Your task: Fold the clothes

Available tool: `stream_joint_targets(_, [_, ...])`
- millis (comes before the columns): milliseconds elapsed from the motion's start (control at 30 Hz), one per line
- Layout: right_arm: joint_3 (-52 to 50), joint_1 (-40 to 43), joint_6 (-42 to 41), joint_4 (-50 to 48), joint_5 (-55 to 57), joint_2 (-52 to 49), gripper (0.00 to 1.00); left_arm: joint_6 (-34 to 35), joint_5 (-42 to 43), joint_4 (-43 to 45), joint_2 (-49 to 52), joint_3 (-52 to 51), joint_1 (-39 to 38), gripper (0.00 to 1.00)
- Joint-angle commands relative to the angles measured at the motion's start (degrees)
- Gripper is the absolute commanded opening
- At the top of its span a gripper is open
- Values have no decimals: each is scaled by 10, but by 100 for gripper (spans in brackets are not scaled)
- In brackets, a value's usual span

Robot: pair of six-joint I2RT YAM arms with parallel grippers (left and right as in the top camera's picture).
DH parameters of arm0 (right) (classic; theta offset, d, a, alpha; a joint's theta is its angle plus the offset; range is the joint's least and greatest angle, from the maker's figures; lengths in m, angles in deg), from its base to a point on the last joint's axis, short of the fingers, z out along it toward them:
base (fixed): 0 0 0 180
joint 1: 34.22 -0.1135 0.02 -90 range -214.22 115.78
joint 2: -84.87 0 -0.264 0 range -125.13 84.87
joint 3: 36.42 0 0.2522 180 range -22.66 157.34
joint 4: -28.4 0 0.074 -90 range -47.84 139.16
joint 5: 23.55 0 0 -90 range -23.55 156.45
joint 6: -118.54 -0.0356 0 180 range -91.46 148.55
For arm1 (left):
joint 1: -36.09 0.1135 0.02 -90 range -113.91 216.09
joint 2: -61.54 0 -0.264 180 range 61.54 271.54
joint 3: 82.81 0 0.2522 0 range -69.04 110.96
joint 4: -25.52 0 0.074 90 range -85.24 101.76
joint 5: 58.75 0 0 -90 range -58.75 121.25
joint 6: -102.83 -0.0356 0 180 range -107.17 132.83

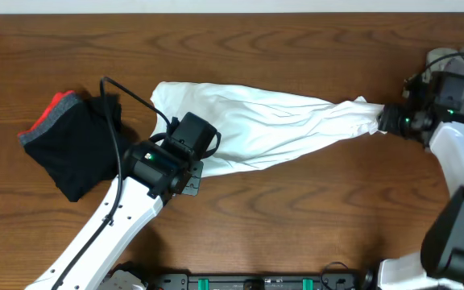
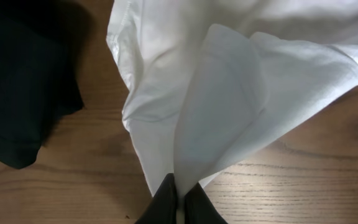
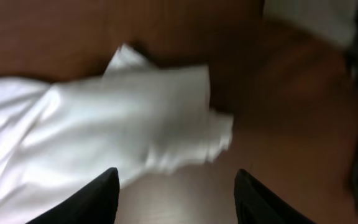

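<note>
Right wrist view smears the white T-shirt [image 3: 92, 130]; overhead, the left arm [image 1: 111, 217] covers perhaps its lower edge.

Reads to me as a robotics lab bench: wood-grain table [image 1: 296, 217], white left arm [image 1: 95, 234] and right arm [image 1: 457, 153] reaching in from bottom of frame, black equipment rail [image 1: 256, 282] along the bottom edge, pale wall [image 1: 216, 4] strip at top, white T-shirt [image 1: 280, 125] stretched between the arms.

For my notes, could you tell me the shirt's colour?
The shirt is plain white, clearest from overhead.

A bare brown wood-grain table [image 1: 296, 225] underlies everything.
</note>
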Motion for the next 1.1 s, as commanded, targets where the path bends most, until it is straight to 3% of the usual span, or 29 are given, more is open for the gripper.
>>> stream_joint_targets(0, [0, -5, 3, -40, -15, -42, 60, 10, -13, 0, -7, 9, 1, 6])
stream_joint_targets(267, [0, -16, 3, -150, -83, -136, 61, 10, -13, 4, -7, 9, 1, 6])
stream_joint_targets(333, [0, -24, 3, -163, -98, -147, 40, 10, -13, 9, -7, 9, 1, 6])
stream_joint_targets(400, [1, -30, 6, -173, -101, -147, 5, 10, -13, 13, -7, 9, 1, 6])
stream_joint_targets(433, [2, -31, 7, -175, -100, -143, 1, 10, -13, 13, -7, 9, 1, 6])
stream_joint_targets(567, [26, -31, 1, -176, -71, -97, 1, 10, -13, 13, -7, 9, 1, 6])
stream_joint_targets(767, [94, -32, -59, -252, 92, -40, 1, 10, -13, 16, -7, 9, 1, 6])
stream_joint_targets(800, [107, -32, -70, -260, 121, -49, 6, 10, -13, 17, -7, 9, 1, 6])
stream_joint_targets(833, [120, -32, -83, -256, 133, -60, 22, 10, -13, 18, -7, 9, 1, 6])
stream_joint_targets(933, [147, -32, -78, -206, 88, -92, 96, 10, -13, 17, -7, 9, 1, 6])
stream_joint_targets(1067, [149, -32, -78, -104, 64, -104, 99, 10, -13, 17, -7, 9, 1, 6])
